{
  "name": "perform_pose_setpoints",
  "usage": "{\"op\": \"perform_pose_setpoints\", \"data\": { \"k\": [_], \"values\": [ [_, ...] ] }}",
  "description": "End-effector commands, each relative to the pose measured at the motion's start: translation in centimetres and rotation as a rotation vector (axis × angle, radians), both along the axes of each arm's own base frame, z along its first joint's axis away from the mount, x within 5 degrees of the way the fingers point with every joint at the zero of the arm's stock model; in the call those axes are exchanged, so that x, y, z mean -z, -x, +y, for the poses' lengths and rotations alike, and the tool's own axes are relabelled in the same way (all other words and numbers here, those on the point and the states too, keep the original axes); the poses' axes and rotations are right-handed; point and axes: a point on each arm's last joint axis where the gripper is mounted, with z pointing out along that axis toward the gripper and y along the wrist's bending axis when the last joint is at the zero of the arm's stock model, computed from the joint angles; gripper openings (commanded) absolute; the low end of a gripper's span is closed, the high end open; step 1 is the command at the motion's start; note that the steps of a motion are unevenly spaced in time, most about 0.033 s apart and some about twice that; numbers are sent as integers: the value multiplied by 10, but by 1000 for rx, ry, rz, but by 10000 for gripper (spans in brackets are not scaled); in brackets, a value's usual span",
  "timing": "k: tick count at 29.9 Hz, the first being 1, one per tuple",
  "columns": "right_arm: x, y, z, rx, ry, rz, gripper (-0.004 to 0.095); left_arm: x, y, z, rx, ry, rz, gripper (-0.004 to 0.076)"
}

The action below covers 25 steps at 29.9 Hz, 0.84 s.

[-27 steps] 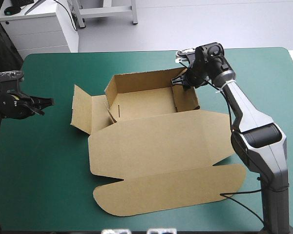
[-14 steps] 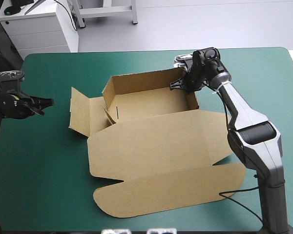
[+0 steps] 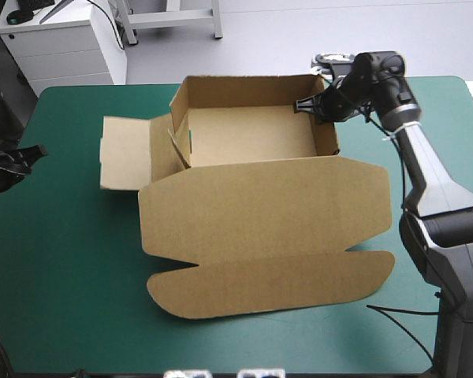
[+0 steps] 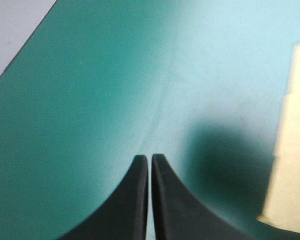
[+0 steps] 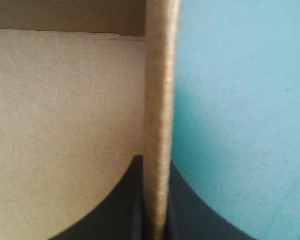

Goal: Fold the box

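The brown box (image 3: 252,138) is being lifted as an open tray over the table's far middle, its walls raised. Its wide lid (image 3: 260,216) reaches toward the front, ending in a rounded tuck flap (image 3: 268,283). A side flap (image 3: 124,153) reaches out to the left of the tray. My right gripper (image 3: 317,106) is at the top of the tray's right wall near the far corner. In the right wrist view, my right gripper (image 5: 156,161) is shut on that wall's edge (image 5: 160,100). My left gripper (image 3: 33,153) is at the table's left edge, and the left wrist view shows my left gripper (image 4: 150,159) shut and holding nothing.
The tray's back wall (image 3: 248,90) is close to the table's far edge. The teal-green cover (image 3: 63,268) shows left of the box and along the front. In the left wrist view, a corner of the brown flap (image 4: 290,150) lies ahead and to one side.
The right gripper has moved mostly up, lifting the box with it and squaring it up. The left arm has drawn back toward the table's left edge.
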Motion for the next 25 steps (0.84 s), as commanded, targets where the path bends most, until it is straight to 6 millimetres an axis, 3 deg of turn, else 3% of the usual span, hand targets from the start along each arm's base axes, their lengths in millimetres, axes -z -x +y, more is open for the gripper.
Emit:
{"op": "perform_pose_setpoints", "data": {
  "k": [1,6,12,16,25],
  "values": [
    [-79,41,-19,-12,-109,-178,-19,-24,1,6,-19,100,-191,2],
    [-123,74,-41,6,-161,-286,-19,-18,-15,3,62,283,-253,1],
    [-159,110,-58,30,-162,-393,-19,-19,-31,-8,198,510,-368,1],
    [-171,124,-59,22,-167,-430,-19,-23,-38,-21,291,602,-427,1],
    [-174,128,-55,2,-215,-425,-19,-31,-46,-74,512,670,-444,1]
  ]
}}
